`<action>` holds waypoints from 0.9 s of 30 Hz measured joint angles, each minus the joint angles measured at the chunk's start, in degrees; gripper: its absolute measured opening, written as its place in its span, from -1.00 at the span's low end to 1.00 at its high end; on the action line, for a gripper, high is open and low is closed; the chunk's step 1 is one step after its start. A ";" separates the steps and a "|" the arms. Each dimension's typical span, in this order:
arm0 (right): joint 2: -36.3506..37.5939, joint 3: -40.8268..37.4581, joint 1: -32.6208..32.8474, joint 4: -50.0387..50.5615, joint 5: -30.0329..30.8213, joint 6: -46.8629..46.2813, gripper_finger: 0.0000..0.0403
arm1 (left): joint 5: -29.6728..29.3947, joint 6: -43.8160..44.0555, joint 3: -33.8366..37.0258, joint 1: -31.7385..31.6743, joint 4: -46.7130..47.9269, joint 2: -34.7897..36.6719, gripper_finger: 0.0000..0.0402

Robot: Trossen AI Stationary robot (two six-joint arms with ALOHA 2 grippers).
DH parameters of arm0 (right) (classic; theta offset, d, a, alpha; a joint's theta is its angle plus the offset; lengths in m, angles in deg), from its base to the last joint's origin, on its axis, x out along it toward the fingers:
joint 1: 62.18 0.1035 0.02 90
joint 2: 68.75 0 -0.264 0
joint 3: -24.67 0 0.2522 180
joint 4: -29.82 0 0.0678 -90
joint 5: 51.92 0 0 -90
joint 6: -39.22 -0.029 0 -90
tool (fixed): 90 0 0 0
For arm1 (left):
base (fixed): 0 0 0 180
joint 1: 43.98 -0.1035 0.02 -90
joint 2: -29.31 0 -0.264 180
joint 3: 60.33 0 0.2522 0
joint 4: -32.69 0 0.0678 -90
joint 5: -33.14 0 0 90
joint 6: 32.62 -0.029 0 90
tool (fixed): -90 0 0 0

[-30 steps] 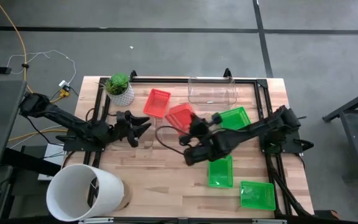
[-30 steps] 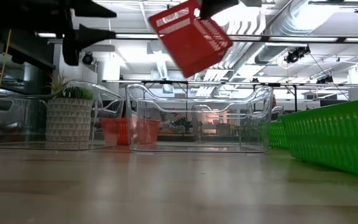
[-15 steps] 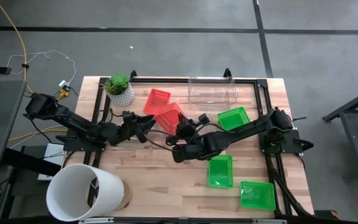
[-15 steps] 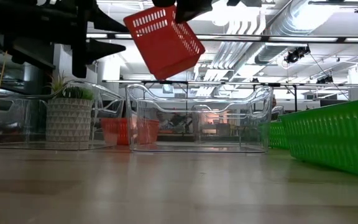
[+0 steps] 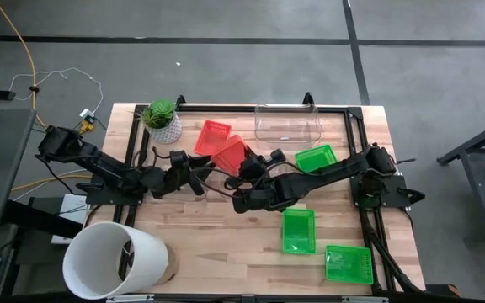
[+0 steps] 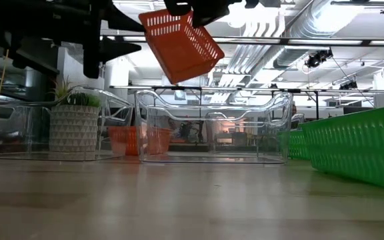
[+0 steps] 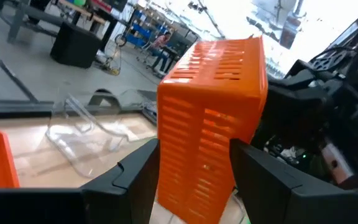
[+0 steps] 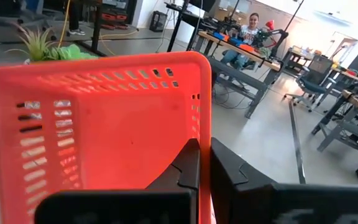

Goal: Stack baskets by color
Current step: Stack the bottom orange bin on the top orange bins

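Note:
My right gripper (image 5: 247, 165) holds a red basket (image 5: 231, 154) in the air over the table's middle, tilted in the low view (image 6: 179, 43). My left gripper (image 5: 201, 173) is open and level. In its wrist view its two fingers (image 7: 135, 180) stand on either side of that basket's lower end (image 7: 204, 162). A second red basket (image 5: 212, 137) rests flat on the table behind. A clear basket (image 5: 287, 124) stands at the far edge. Three green baskets (image 5: 318, 158) (image 5: 299, 230) (image 5: 348, 263) lie on the right half. My right gripper pinches the red basket's wall at its rim (image 8: 194, 140) between its shut fingers; the fingers hide the exact spot. It comes level from the table's right. The basket is lifted clear and tilted, its open side toward my right wrist. My left gripper: I cannot tell whether its fingers touch the basket.
A potted plant (image 5: 162, 119) stands at the far left corner. A big white bucket (image 5: 112, 259) lies at the near left. The table's black frame (image 5: 226, 108) runs along the far edge. Bare wood shows at the near middle (image 5: 217, 244).
My right gripper has carried the red basket toward the table's left, still tilted the same way. My left gripper has gone toward the table's right, and its open fingers now stand on either side of the basket.

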 joint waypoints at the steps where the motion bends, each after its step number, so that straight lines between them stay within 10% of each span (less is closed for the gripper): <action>1: 0.00 0.00 0.00 0.10 0.16 0.00 -1.00 | 0.03 -0.74 -0.02 0.01 0.06 0.47 -0.08; 16: 0.00 -0.02 -0.02 0.37 5.09 2.80 -1.00 | -2.36 -3.70 -0.04 0.02 3.50 1.49 -0.08; 27: 0.00 -0.04 -2.31 -3.60 -2.51 2.34 -1.00 | -3.76 2.54 -0.07 0.00 2.14 -1.75 -0.08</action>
